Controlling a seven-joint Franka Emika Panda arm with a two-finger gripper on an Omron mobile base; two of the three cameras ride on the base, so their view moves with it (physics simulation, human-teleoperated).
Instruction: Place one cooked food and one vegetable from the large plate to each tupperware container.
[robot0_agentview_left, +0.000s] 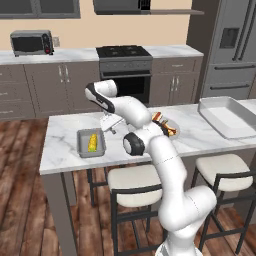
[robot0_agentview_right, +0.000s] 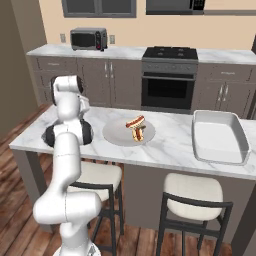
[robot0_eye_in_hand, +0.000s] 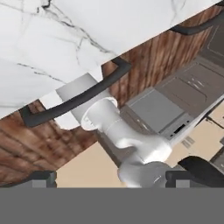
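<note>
Stools (robot0_agentview_left: 134, 184) stood nearest us, tucked under the worktop (robot0_agentview_left: 65, 140). On it, largest to smallest: the plate (robot0_agentview_right: 116, 134) with a hot dog (robot0_agentview_right: 134, 122) still on it, the container (robot0_agentview_left: 90, 143) well to its left, and the corn (robot0_agentview_left: 93, 142) already lying inside that container. Our fingers (robot0_agentview_left: 108, 123) hung spread wide and empty between container and plate. We judged the hot dog came next; we should have come down square over it, closed along its middle, and lifted clear of the rim.
</note>
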